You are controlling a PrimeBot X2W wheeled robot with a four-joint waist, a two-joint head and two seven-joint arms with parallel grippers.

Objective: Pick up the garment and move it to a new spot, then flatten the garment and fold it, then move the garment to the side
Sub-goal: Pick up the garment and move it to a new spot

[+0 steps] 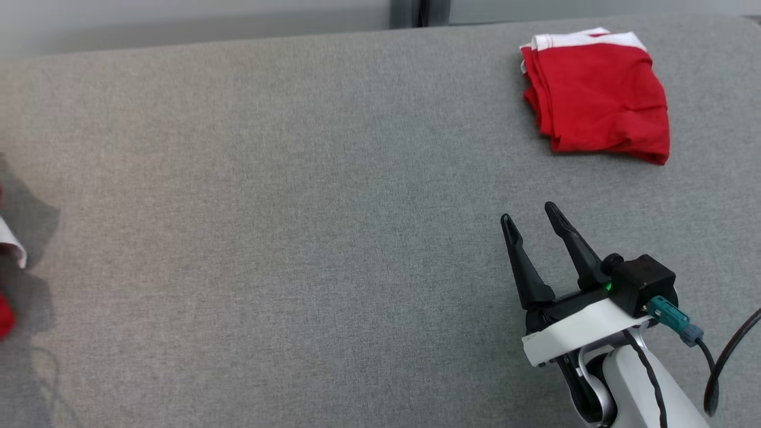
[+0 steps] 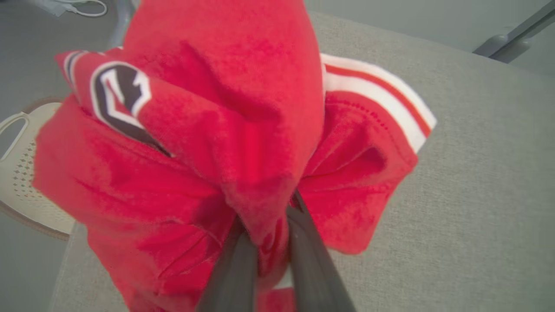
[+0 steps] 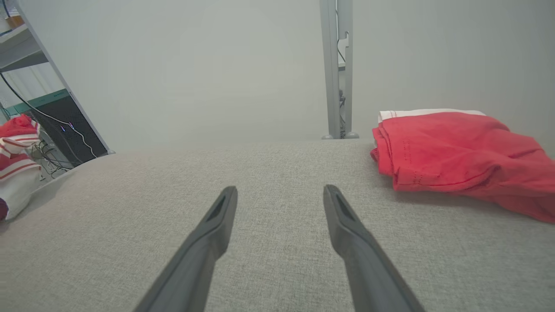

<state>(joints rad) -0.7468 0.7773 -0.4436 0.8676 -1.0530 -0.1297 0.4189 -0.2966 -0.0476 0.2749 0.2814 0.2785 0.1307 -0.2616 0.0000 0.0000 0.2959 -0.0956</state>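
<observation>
So, the left pincer (image 2: 269, 216) is pressed together on a bunched-up fold of the red garment (image 2: 208, 108), the one with white striped trim and a dark badge on it. The cloth hangs in a lump off the fingers, right at the left edge of the grey tabletop (image 1: 297, 208), with part of it out over a cream perforated basket (image 2: 21, 173) lower down beside that edge. The right pincer (image 1: 528, 211) sits spread wide over bare tabletop at the near right, holding nothing.

What could go wrong, imo: it's pinching only a small wad of fabric, so the rest could slide out on the swing across. If it lets go here, it lands half in the basket or off the edge. Also, it's a total ball right now, so if it gets set down that way, flattening will be a pain. And dropping it too close to the folded garment (image 1: 600, 95) at the far right corner could drag that neat pile apart.

Count: two red garments (one held, one folded), two pincers, one basket, one tabletop.
</observation>
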